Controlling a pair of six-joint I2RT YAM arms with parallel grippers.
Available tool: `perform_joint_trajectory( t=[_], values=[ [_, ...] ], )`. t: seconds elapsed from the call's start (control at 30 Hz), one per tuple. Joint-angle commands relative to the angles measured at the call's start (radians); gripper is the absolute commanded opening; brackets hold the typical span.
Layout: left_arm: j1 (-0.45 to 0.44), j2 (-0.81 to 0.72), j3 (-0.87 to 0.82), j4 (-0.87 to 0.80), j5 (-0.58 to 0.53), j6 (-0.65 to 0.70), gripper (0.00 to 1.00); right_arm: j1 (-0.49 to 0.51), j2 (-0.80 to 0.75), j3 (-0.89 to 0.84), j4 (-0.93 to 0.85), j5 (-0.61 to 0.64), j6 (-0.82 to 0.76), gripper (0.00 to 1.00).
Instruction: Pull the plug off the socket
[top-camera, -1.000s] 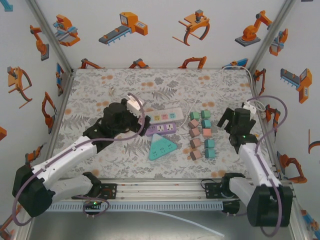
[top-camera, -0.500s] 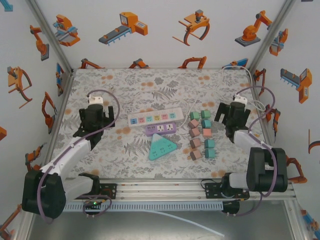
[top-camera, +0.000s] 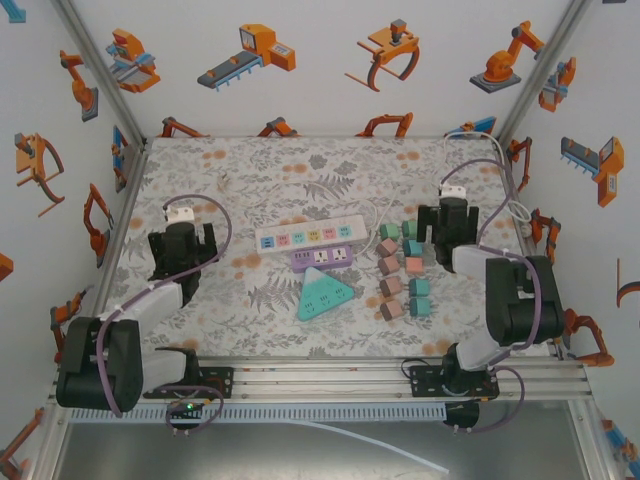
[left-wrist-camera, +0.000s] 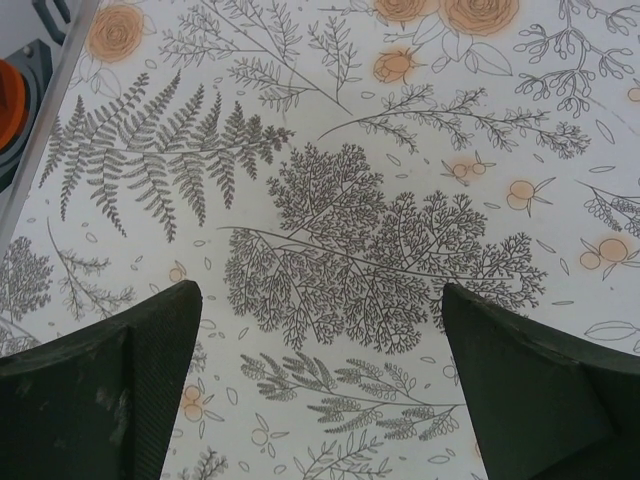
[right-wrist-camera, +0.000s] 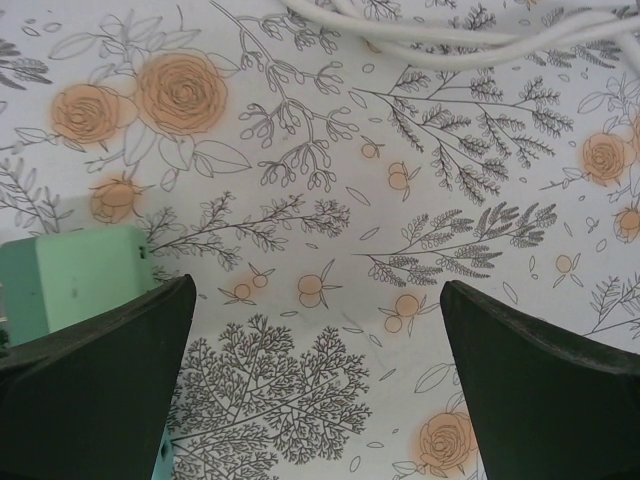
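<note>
Top external view: three socket units lie loose in the middle of a floral mat (top-camera: 250, 180). A white power strip (top-camera: 308, 235) lies farthest back, a purple strip (top-camera: 325, 258) is just in front of it, and a teal triangular socket (top-camera: 325, 293) is nearest you. From this height it is hard to tell whether a plug is seated in any of them. Just to their right, pink and green blocks (top-camera: 403, 270) lie in rows.

The left gripper (top-camera: 183, 238) is well off to the left, the right gripper (top-camera: 447, 222) just beyond the blocks.

Left wrist view: the left gripper (left-wrist-camera: 320, 295) has its fingers spread wide, with bare mat between them.

Right wrist view: the right gripper (right-wrist-camera: 315, 285) is likewise spread and carries nothing. A mint-green block (right-wrist-camera: 75, 275) lies just beside one finger, and a white cable (right-wrist-camera: 450, 40) crosses the top.

Risks, as a judgement:
- Nothing anchors the strips, so if you pull with one arm while the other is not bracing, the whole strip would probably drag instead of the plug coming free.
- Your right arm could knock the block rows or snag the cable when it sweeps toward the centre.

No brand, label or writing is legible. The wall stickers (top-camera: 250, 52) show orange robot arms and carry no readable text.
</note>
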Motion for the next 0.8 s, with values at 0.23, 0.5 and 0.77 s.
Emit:
perform_joint_trajectory(
  t=[0.23, 0.5, 0.77],
  values=[
    [0.066, 0.106, -0.005, 0.24, 0.174, 0.046, 0.97, -0.097, -0.063, -0.161, 0.268, -0.231, 0.022, 0.99],
    [0.108, 0.272, 0.02, 0.395, 0.287, 0.005, 0.97, -0.13, -0.025, -0.252, 0.464, -0.286, 0.039, 0.99],
    [0.115, 0.317, -0.001, 0.465, 0.324, 0.012, 0.97, -0.131, -0.028, -0.252, 0.466, -0.279, 0.043, 0.99]
  ],
)
